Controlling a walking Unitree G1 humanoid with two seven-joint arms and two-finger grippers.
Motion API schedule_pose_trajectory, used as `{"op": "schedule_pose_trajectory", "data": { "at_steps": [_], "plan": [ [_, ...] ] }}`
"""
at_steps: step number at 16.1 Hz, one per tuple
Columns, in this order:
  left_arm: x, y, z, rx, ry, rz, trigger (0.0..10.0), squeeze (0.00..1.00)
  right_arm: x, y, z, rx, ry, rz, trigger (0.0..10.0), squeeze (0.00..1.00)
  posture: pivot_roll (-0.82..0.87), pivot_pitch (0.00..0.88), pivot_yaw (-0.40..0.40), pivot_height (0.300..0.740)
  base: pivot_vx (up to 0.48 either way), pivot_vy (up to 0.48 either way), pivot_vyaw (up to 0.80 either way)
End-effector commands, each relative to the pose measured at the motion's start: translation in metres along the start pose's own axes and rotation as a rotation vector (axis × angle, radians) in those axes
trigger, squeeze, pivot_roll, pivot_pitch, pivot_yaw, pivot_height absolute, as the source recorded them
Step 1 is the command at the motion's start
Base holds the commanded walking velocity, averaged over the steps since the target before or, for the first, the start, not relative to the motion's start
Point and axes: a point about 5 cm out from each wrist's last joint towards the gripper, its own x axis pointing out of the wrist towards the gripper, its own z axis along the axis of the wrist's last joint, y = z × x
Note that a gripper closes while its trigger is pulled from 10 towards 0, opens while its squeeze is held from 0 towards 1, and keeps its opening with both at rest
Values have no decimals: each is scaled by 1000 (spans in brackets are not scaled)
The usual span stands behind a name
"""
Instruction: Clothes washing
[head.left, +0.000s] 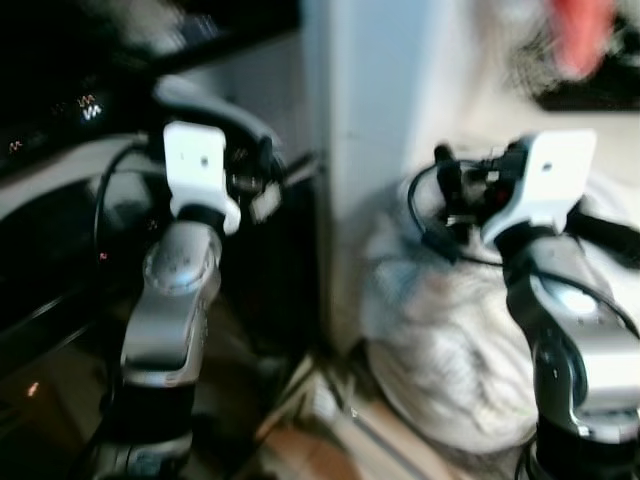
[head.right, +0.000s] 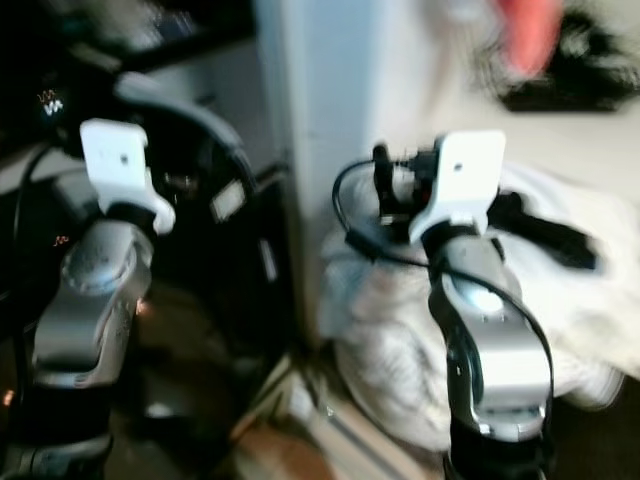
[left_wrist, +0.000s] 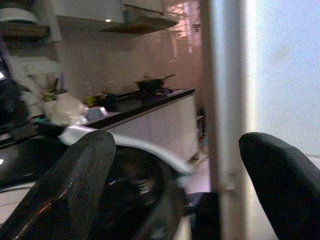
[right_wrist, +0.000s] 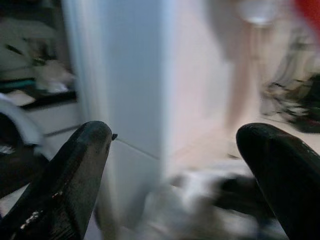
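Observation:
The view is blurred. A washing machine (head.left: 60, 250) with a dark round door and a lit panel stands at the left. A heap of white laundry (head.left: 450, 340) lies on the floor at the right, against a white pillar (head.left: 370, 120). Both silver arms are raised. My left gripper (left_wrist: 175, 142) is open and empty, pointing past the washer's door (left_wrist: 135, 185) toward the pillar's edge. My right gripper (right_wrist: 175, 132) is open and empty too, held above the laundry heap (right_wrist: 210, 210) and facing the pillar.
A kitchen counter (left_wrist: 150, 100) with a pan on a hob runs behind the washer. Something red (head.left: 580, 35) hangs and a dark pile (head.left: 590, 90) lies on a pale raised surface at the far right. The pillar (left_wrist: 225, 100) stands between washer and laundry.

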Motion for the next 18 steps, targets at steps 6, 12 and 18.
{"op": "schedule_pose_trajectory", "data": {
  "at_steps": [6,12,18],
  "plan": [
    [0,-9,-2,7,21,-81,10000,0,-8,2,6,44,-17,-11,10000,0,-48,0,83,740,0,0,0],
    [1,-17,-5,22,37,-130,10000,0,-6,-8,3,-17,32,-45,10000,0,-42,0,66,740,0,0,0],
    [-2,-16,-10,6,67,-103,10000,0,-4,-9,3,-27,48,-29,10000,0,-30,0,48,740,0,0,0]
  ]
}}
